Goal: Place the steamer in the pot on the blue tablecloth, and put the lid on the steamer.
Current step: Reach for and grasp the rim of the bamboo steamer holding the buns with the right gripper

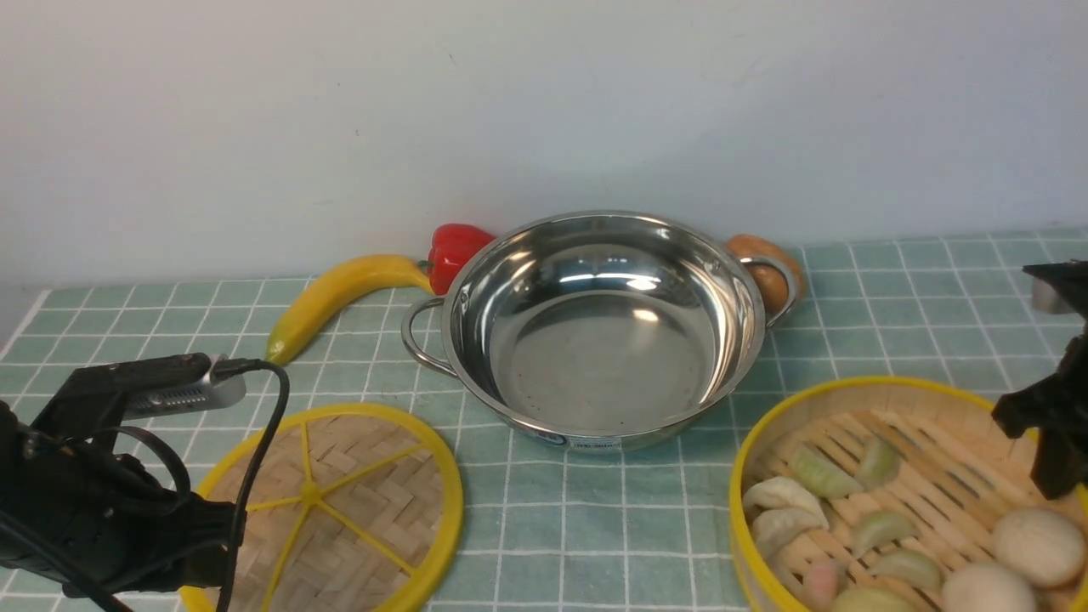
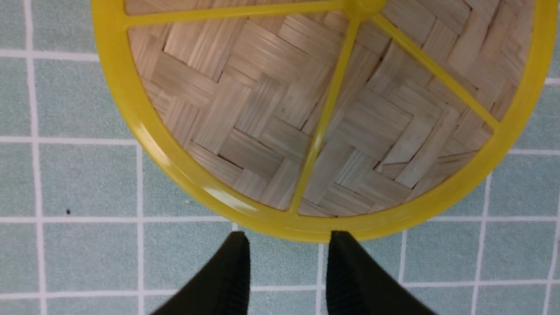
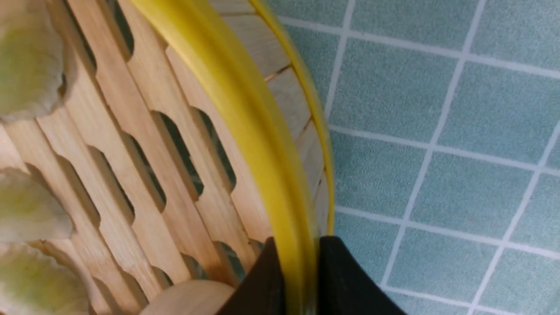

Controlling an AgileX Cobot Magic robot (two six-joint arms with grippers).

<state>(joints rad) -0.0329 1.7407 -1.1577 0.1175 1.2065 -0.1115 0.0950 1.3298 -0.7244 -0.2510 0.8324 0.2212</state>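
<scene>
The empty shiny pot [image 1: 595, 365] stands mid-table on the blue tablecloth [image 1: 892, 306]. At the near right is the steamer [image 1: 765, 442], a yellow-rimmed bamboo basket loaded with food. My right gripper [image 3: 297, 262] is shut on the steamer's yellow rim [image 3: 245, 113], one finger inside the wall and one outside. The flat woven lid [image 1: 357, 493] lies on the cloth at the near left. My left gripper [image 2: 289, 245] is open just short of the lid's rim [image 2: 280, 225], with only cloth between its fingers.
Several dumplings [image 1: 807, 472] and round buns [image 1: 1037, 544] lie in the steamer. A banana [image 1: 340, 293], a red pepper [image 1: 455, 246] and a brown roll [image 1: 765, 263] sit behind the pot near the white wall. The cloth's left edge shows at the far left.
</scene>
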